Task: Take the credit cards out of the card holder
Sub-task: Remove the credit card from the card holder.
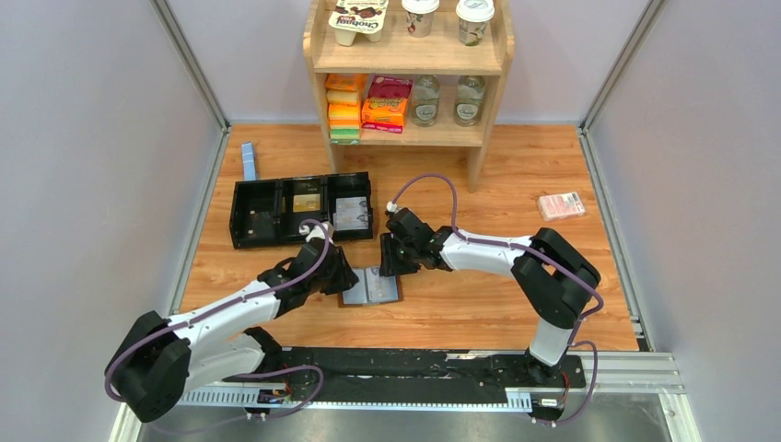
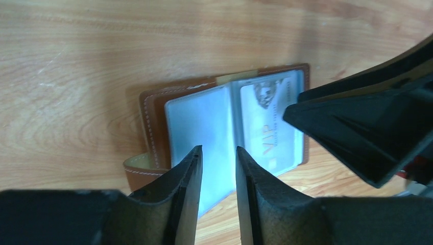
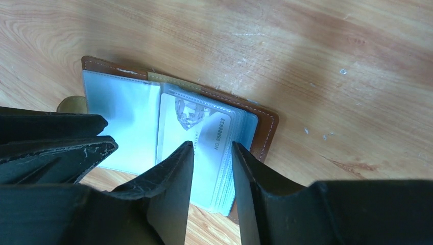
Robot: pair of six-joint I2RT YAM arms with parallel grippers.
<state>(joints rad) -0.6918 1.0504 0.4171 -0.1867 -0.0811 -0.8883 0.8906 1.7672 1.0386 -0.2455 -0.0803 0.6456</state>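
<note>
The card holder (image 1: 376,289) lies open on the wooden table, brown leather edge around grey-blue clear sleeves. In the left wrist view the holder (image 2: 153,125) has an empty left sleeve and a pale credit card (image 2: 270,127) marked VIP in the right half. The right wrist view shows the same card (image 3: 204,130) on a stack of sleeves in the holder (image 3: 264,127). My left gripper (image 1: 343,276) (image 2: 218,150) hovers over the left half, slightly open and empty. My right gripper (image 1: 391,260) (image 3: 212,145) hovers over the card half, slightly open and empty.
A long black compartmented tray (image 1: 276,189) lies just behind the grippers, with a pale flat item (image 1: 351,214) in its right compartment. A narrow blue strip (image 1: 248,161) lies at back left, a pink-red packet (image 1: 561,205) at right. A wooden shelf (image 1: 410,136) stands at the back.
</note>
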